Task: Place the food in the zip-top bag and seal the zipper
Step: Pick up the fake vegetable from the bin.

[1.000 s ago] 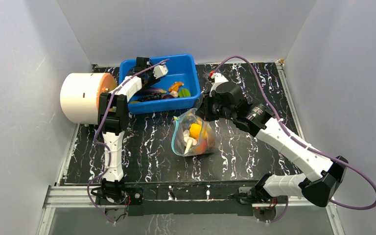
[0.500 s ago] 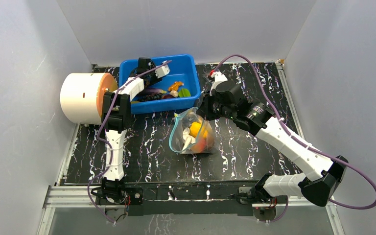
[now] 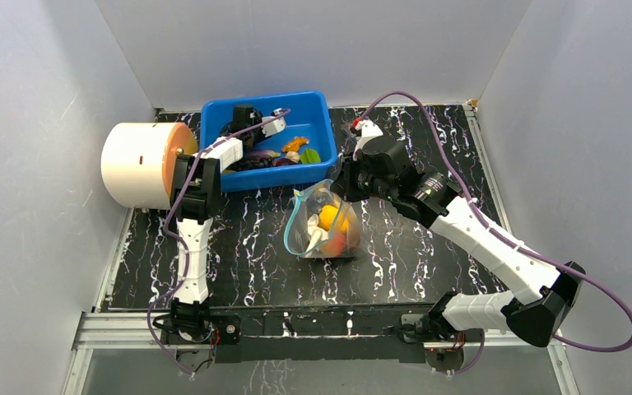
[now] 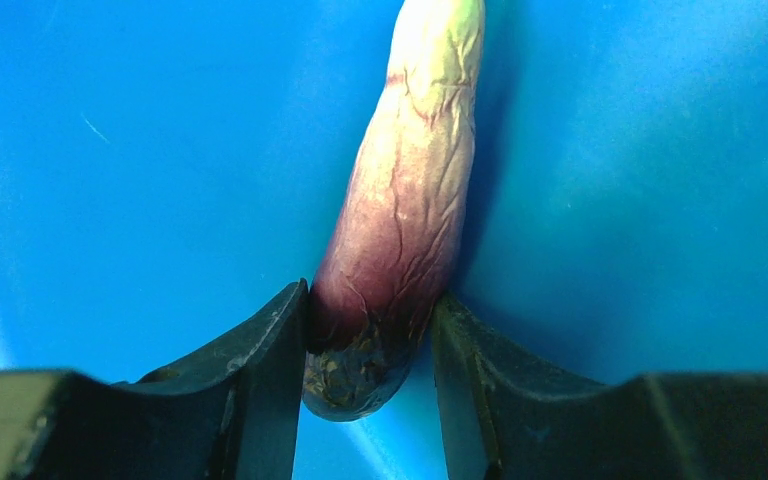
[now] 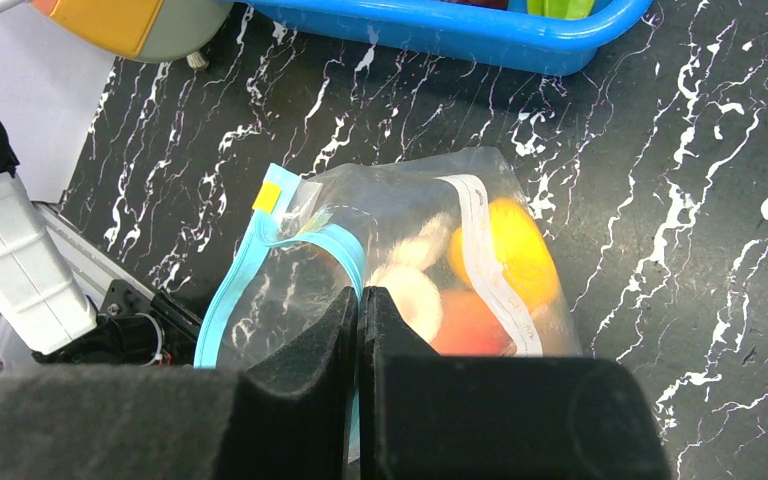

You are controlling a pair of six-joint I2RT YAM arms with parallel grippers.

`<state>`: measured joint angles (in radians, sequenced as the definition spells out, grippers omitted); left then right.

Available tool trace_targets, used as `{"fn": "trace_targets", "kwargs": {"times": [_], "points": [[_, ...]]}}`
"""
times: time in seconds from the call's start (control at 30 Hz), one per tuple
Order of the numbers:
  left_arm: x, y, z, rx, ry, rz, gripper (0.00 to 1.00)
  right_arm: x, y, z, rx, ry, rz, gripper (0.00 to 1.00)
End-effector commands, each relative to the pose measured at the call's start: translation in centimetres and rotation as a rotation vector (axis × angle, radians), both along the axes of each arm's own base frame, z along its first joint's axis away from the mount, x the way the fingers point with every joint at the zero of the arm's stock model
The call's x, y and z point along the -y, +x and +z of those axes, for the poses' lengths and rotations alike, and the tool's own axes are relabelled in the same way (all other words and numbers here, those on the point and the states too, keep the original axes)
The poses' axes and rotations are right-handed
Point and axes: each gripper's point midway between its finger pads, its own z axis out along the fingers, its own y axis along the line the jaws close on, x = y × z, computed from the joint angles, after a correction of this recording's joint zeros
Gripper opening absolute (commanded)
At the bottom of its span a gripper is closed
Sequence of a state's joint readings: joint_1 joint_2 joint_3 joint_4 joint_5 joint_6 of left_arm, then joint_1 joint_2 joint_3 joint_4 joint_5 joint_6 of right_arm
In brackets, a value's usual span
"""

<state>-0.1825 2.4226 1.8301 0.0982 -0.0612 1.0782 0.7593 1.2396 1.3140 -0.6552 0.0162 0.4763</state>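
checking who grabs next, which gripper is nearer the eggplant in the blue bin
Left. The left gripper has its jaws closed on the eggplant; the right gripper is away, jaws pinching the zip-top bag.

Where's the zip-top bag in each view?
Top external: zip-top bag at table centre, just in front of the blue bin.
Left wrist: not in view; only the bin floor and an eggplant.
Right wrist: centre frame, mouth edge pinched by the right gripper; bin wall at top.
Shared landmark: the blue bin.
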Motion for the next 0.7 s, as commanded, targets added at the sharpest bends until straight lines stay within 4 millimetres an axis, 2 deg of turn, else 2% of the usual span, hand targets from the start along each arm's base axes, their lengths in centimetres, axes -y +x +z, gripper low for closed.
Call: {"fn": "trace_targets", "kwargs": {"times": [0.0,0.07,0.53,0.67], "points": [[0.6,-1.1,2.9,0.013,-0.032,-0.019,0.26,-0.5,0.4,3.1,0.075,0.093,-0.009,0.00],[0.9,-1.7,3.9,0.015,-0.040,-0.022,0.26,-0.5,0.3,2.9,0.073,0.098,-0.010,0.00],[4.5,-6.7,14.5,0.089,-0.230,-0.072,0.25,1.0,-0.3,2.4,0.093,0.110,-0.053,0.00],[5.8,-8.5,16.2,0.074,-0.281,-0.082,0.25,1.7,-0.8,2.4,0.099,0.118,-0.068,0.00]]}}
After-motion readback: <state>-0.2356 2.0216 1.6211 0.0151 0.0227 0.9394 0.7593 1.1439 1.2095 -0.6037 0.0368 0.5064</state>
